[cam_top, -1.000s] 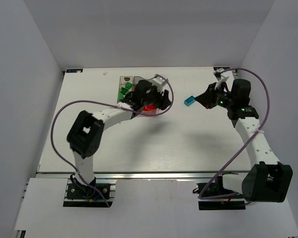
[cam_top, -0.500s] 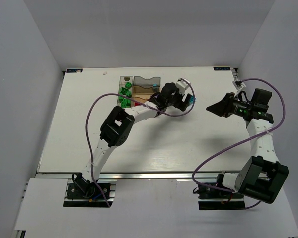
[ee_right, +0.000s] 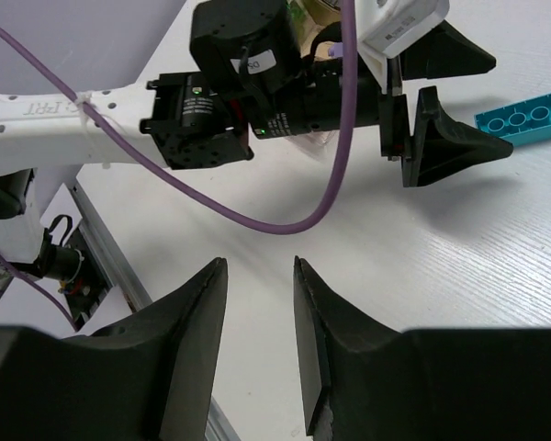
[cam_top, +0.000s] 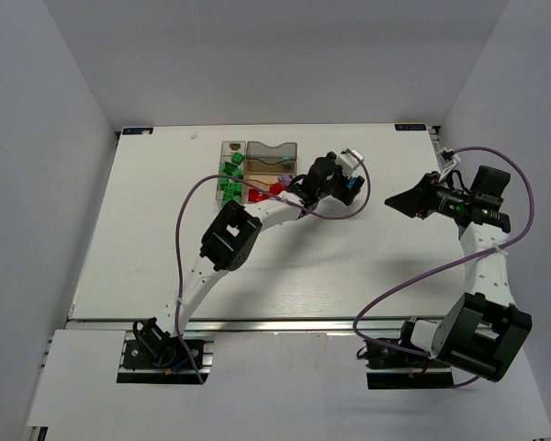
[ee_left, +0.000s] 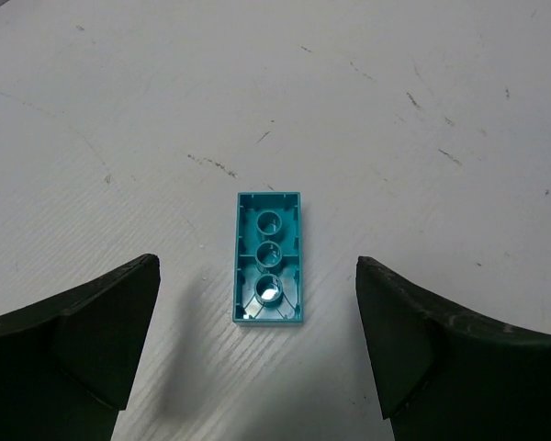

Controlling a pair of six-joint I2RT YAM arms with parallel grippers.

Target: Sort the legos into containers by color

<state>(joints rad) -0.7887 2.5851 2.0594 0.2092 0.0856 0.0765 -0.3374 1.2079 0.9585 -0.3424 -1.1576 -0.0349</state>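
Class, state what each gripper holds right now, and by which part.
Nothing is held. The left gripper is open, its fingers either side of the teal brick without touching it; the right gripper is open and empty.

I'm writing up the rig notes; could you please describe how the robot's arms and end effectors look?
Both the left arm and right arm have white links and black joint housings. A purple cable loops along each. The left end effector and right end effector each have two black wedge-shaped fingers. Small green lights glow near both wrists.
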